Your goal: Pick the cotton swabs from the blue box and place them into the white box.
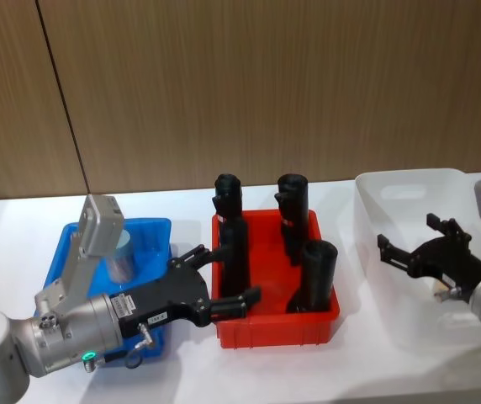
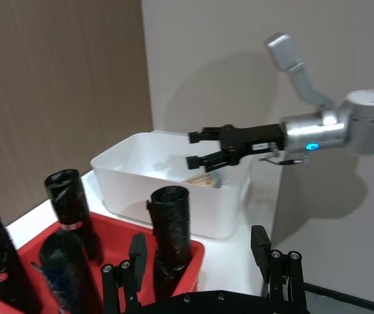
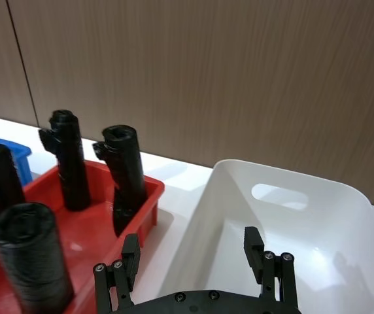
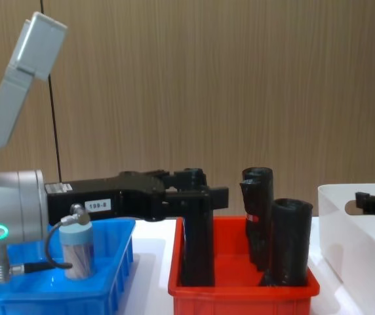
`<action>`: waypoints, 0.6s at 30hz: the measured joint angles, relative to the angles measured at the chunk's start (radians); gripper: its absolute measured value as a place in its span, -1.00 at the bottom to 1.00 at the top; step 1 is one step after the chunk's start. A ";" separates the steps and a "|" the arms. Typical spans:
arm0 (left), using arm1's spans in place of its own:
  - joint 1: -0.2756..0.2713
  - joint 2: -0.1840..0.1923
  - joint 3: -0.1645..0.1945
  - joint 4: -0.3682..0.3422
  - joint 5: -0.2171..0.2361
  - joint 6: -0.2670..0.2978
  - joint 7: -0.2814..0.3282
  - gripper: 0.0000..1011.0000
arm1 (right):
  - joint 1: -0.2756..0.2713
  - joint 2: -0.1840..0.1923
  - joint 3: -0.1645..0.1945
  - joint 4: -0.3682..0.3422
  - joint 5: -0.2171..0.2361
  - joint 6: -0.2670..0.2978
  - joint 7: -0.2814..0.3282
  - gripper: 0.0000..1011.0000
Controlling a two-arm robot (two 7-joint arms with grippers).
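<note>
Now we log left end effector (image 1: 226,276) spread wide, empty, at red bin's (image 1: 274,333) left edge; right end effector (image 1: 407,232) agape, empty, over white box (image 1: 409,180); cotton swabs (image 1: 125,252) in blue box (image 1: 153,225).

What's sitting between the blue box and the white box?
A red bin holding four black rolls, plain in the head view. The open left gripper hovers at its left side; the right gripper is over the white box.
</note>
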 joint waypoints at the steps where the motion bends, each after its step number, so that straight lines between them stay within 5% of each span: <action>1: 0.002 0.000 0.001 -0.004 0.003 0.000 0.011 0.99 | 0.000 0.000 0.000 0.000 0.000 0.000 0.000 0.98; 18: 0.050 -0.008 0.023 -0.079 0.078 -0.007 0.240 0.99 | -0.177 -0.040 0.001 -0.213 -0.004 -0.069 -0.086 0.98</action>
